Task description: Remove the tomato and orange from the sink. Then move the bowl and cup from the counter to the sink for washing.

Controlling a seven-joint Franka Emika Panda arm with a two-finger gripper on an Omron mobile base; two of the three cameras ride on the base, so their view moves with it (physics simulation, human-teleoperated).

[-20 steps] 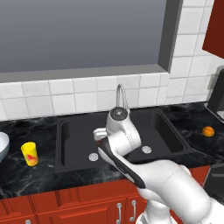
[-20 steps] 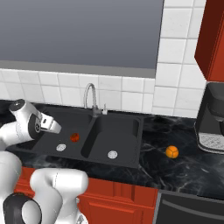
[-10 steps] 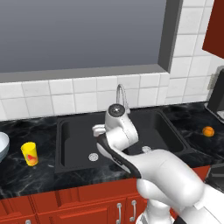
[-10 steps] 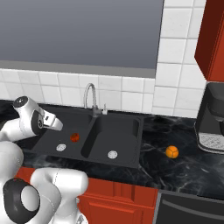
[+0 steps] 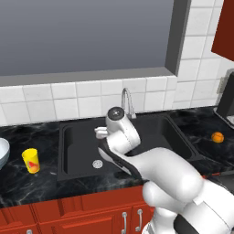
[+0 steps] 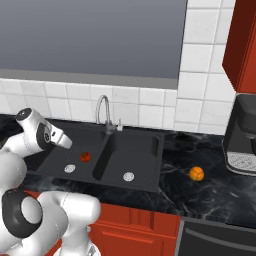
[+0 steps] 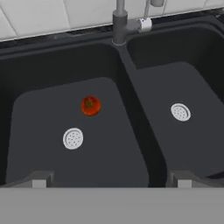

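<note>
The dark red tomato lies in the left basin of the black sink, just above that basin's silver drain. My gripper hangs above the left basin's near edge, open, with nothing between its fingers, and the tomato is ahead of it and apart. From the right, the gripper points at the tomato. The orange rests on the counter right of the sink. On the left counter stand the yellow cup and, at the frame's edge, the pale bowl.
A curved steel faucet rises behind the divider between the basins. A coffee machine stands on the far right counter. White tiles and a window line the back wall. Red cabinets run below the counter.
The hand has drifted slightly left and up over the left basin. The tomato, orange, cup and bowl have stayed put.
</note>
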